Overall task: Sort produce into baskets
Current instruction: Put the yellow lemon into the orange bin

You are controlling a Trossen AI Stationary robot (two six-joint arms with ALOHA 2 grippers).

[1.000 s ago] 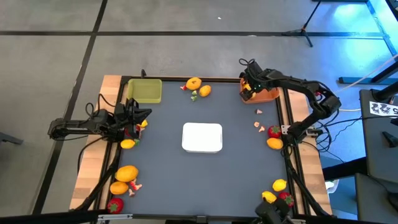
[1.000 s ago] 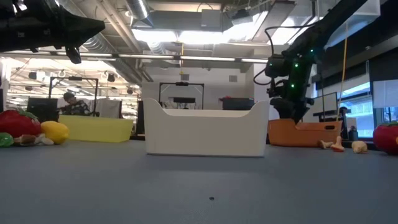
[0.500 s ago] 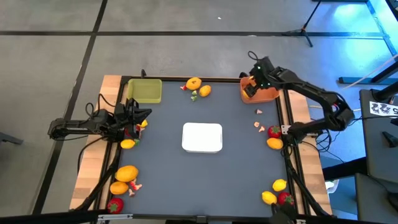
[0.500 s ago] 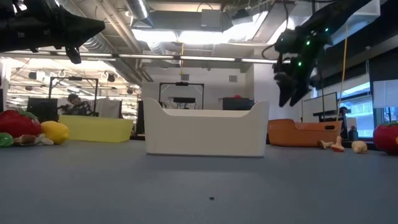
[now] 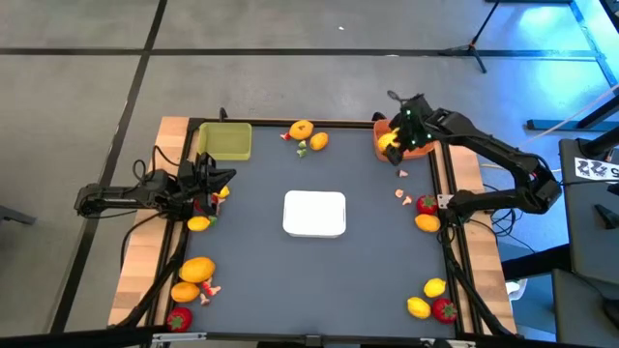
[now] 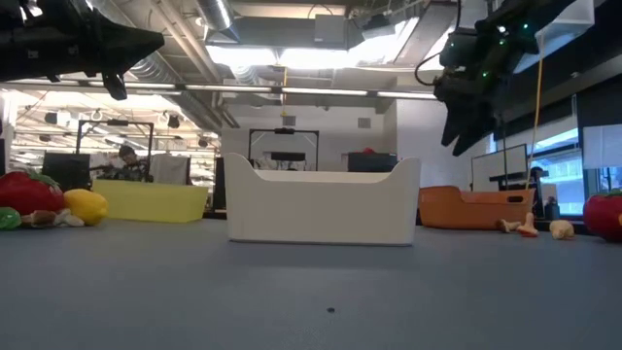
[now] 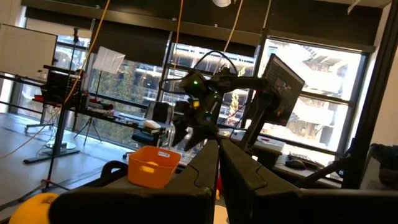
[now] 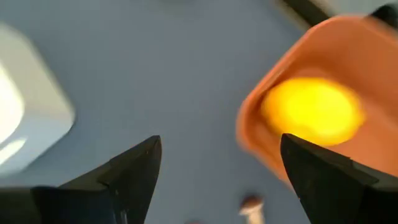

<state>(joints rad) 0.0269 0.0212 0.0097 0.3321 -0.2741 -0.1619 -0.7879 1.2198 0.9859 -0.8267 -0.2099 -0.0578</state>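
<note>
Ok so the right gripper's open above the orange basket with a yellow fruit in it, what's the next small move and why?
Probably swing the right gripper away toward the red and orange fruits lying by the table's right edge. Its fingers are open and empty, and the yellow fruit already sits inside the orange basket, so that drop looks done. The left gripper waits shut at the left side.

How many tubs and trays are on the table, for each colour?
Yellow-green basket: 1
Orange basket: 1
White tray: 1
Total: 3
</note>
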